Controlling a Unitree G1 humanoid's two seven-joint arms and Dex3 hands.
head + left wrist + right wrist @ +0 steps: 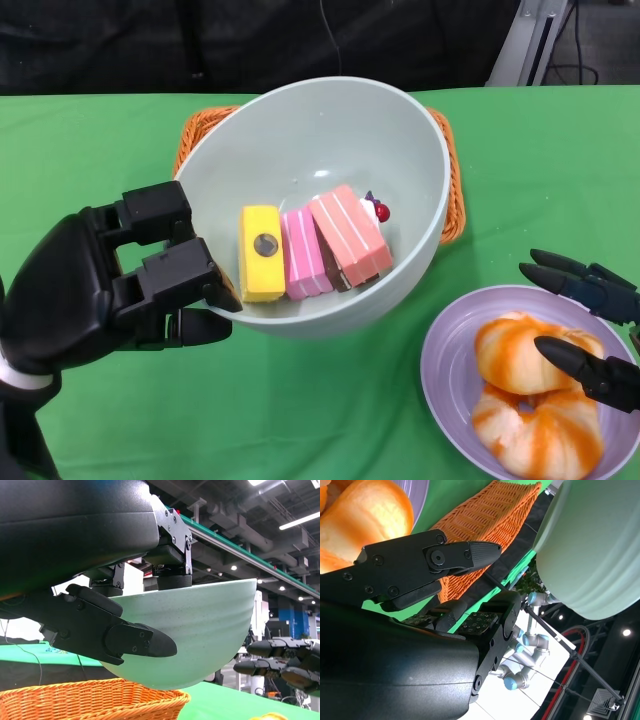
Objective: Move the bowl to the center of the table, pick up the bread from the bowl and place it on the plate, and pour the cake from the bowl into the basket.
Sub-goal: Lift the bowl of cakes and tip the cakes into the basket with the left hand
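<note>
Now the left hand (110, 285), fingers clamped on its rim, is holding the bowl (400, 150) directly above the basket (205, 125); the right hand (590, 330), fingers apart, is hovering over the plate (445, 365).

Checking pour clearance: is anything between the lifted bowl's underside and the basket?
No. The left wrist view shows the bowl's underside meeting the basket rim in the picture, with no other object seen between them.

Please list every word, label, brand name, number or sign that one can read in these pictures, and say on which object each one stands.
None can be read in any view.
The bowl, cake pieces, basket, plate, bread, left hand and right hand carry no lettering.
The yellow piece bears only a dark round spot, not a sign.
</note>
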